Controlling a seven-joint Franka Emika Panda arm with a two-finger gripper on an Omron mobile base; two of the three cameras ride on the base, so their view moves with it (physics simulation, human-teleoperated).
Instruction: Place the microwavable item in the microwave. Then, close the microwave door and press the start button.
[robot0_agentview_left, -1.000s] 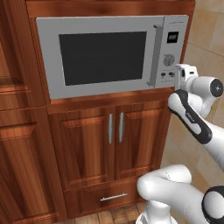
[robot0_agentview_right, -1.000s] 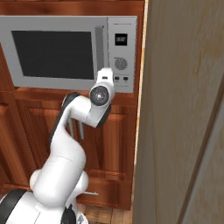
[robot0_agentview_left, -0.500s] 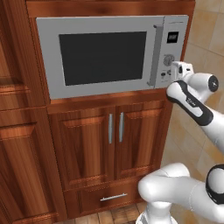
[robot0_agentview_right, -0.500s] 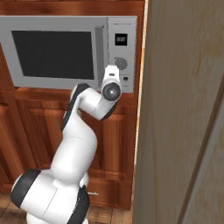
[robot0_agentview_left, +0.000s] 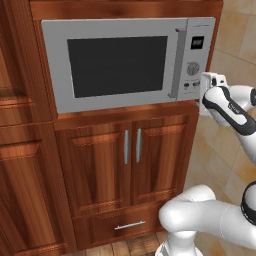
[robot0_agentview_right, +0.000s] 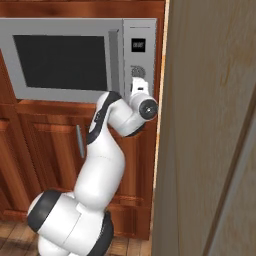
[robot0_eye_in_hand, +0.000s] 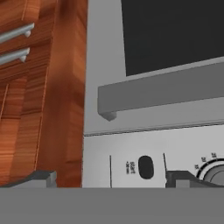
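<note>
Warm reddish wood cabinetry is framing the silver-grey microwave (robot0_agentview_left: 127, 62), which is sitting in a recess above a pair of cabinet doors (robot0_agentview_left: 131, 165) with slim metal handles and a drawer (robot0_agentview_left: 127, 226) below. Its microwave door (robot0_agentview_left: 117, 67) is standing shut, the dark window giving no look at what lies inside, and the vertical bar handle (robot0_agentview_left: 175, 62) is running down its right edge. On the control panel (robot0_agentview_left: 196, 55) a small dark display (robot0_agentview_left: 197, 43) is showing pale characters too small to read, with a round dial (robot0_agentview_left: 193, 68) beneath it. In the hand view a dark oval button (robot0_eye_in_hand: 145, 167) is sitting beside tiny lettering that appears to read "start", while minute numerals are ringing the dial's edge. The white arm's gripper (robot0_eye_in_hand: 111, 178) is hovering close in front of the panel's lower buttons, its fingers (robot0_eye_in_hand: 41, 178) standing wide apart and holding nothing. A tall pale wood panel (robot0_agentview_right: 210, 125) is rising along the right side of the right base view. Beige tiling (robot0_agentview_left: 235, 30) is covering the wall to the microwave's right.
</note>
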